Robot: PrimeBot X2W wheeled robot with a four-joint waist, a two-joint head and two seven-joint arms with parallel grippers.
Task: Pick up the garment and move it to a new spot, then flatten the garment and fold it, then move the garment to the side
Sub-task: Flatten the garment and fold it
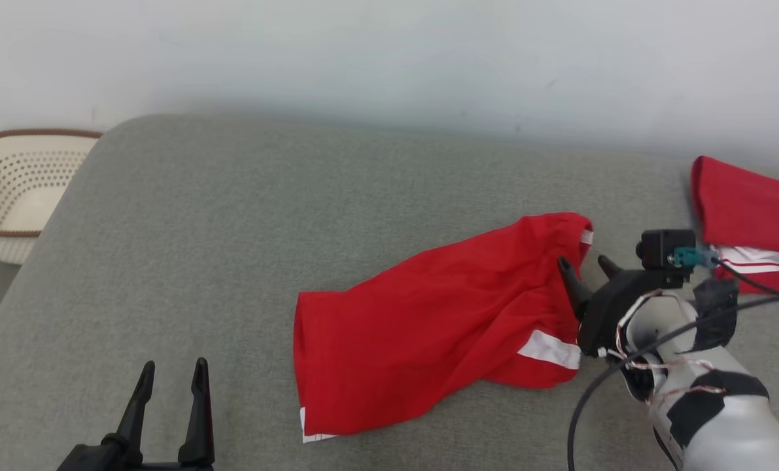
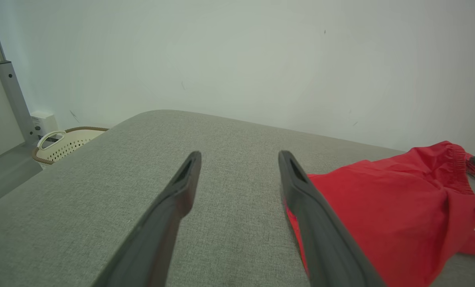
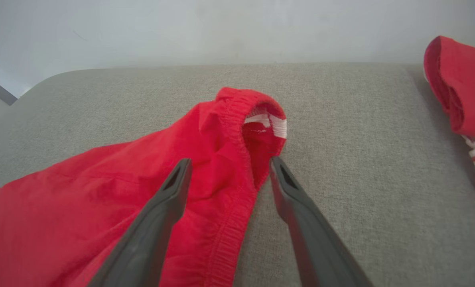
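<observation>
**Figure. Red shorts set down on the cushion, folding not yet begun.**

The red shorts [image 1: 428, 320] are lying loose and rumpled on the grey cushion [image 1: 199, 248]. In the head view they are sitting a little toward 4 o'clock from the middle. The waistband is pointing to 2 o'clock and the leg hems to 8 o'clock.

The right jaws, carried by the right arm [image 1: 729, 425], are being held parted at the 3 o'clock end of the shorts. In the right wrist view the elastic waistband is passing between the two fingers [image 3: 157, 223] without being pinched, so nothing is being grasped.

The left jaws are also being held wide apart, at 7 o'clock in the head view. They are hanging over bare cushion, well apart from the shorts, and are carrying nothing.

A second red garment [image 1: 749, 203] is lying at the 3 o'clock edge, apart from the shorts. A pale basket [image 1: 16, 190] is standing beside the cushion at 9 o'clock.

As judged from this layout, the task is sitting at an early stage. The shorts are resting near the middle of the cushion, as if placed at a working spot, though that cannot be confirmed. The cloth is not being spread and no fold is being formed. Flattening, folding and moving the shorts aside are all being left to do.
</observation>
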